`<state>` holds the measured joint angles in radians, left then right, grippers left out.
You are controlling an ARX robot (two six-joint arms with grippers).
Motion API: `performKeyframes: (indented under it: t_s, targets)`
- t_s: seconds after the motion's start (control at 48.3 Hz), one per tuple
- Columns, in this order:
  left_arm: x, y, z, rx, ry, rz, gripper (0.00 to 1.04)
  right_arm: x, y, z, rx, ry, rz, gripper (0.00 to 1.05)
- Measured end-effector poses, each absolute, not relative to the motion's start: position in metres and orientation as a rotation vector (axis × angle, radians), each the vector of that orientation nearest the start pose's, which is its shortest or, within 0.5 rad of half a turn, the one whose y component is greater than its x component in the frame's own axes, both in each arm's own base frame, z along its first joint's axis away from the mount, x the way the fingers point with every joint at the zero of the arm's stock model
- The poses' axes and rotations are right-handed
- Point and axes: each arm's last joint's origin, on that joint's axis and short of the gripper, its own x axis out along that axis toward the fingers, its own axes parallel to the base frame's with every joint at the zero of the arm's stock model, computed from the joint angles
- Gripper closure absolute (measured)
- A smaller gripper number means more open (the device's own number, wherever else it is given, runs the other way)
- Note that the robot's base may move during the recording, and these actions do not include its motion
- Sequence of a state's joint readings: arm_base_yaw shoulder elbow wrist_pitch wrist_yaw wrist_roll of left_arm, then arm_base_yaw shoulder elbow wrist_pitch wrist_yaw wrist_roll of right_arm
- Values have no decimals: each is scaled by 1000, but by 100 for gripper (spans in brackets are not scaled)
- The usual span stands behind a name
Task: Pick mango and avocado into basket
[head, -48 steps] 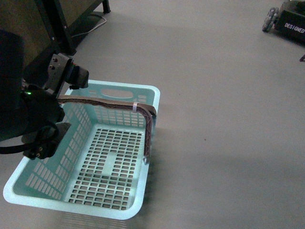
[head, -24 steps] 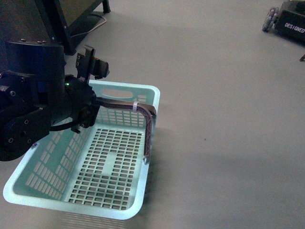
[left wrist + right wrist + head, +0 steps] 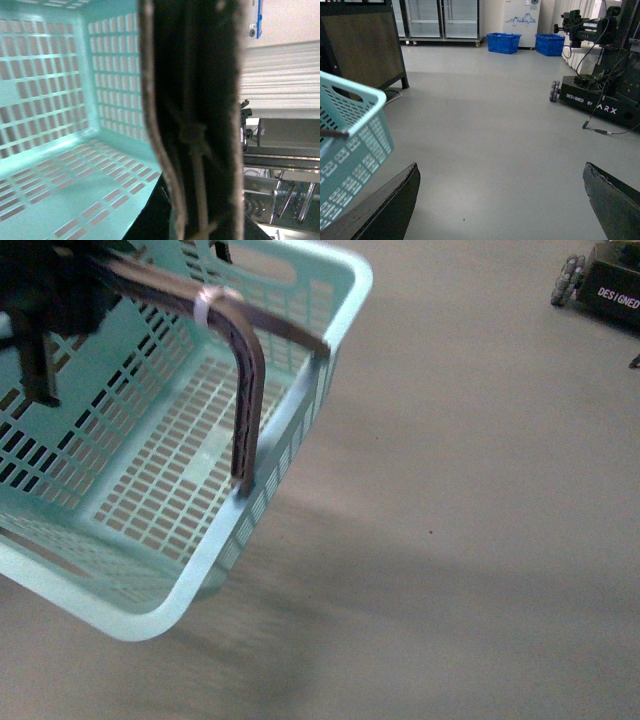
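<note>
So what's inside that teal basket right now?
Nothing that shows: the slotted floor of the basket is bare, with no fruit on it. The brown handle and the dark arm cover one corner, so that part is unknown.

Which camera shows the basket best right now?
The front view: nearly the whole basket, slotted floor, walls and handle. The left wrist view shows only an inside corner behind the handle; the right wrist view, just one outer corner.

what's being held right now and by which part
The left claw holds the basket off the floor by its brown-grey swing handle; the right claw is open and empty.
</note>
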<state>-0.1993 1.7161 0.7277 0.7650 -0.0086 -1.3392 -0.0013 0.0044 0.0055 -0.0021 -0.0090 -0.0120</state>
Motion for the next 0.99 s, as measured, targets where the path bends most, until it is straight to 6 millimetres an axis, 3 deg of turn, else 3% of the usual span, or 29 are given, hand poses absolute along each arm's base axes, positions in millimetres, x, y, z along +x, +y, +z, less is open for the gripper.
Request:
performKeyframes:
  t_s: [0.207, 0.352, 0.683, 0.994]
  targets:
    - [275, -56, 251, -1343, 271, -21, 99, 98, 0, 165, -12, 1, 8, 8]
    - [245, -50, 276, -1367, 245, -16, 99, 98, 0, 165, -12, 1, 8, 8]
    - [197, -38, 304, -1369, 206, 9, 99, 98, 0, 165, -12, 1, 8, 8]
    - [193, -36, 305, -1305, 198, 27, 99, 98, 0, 165, -12, 1, 8, 8]
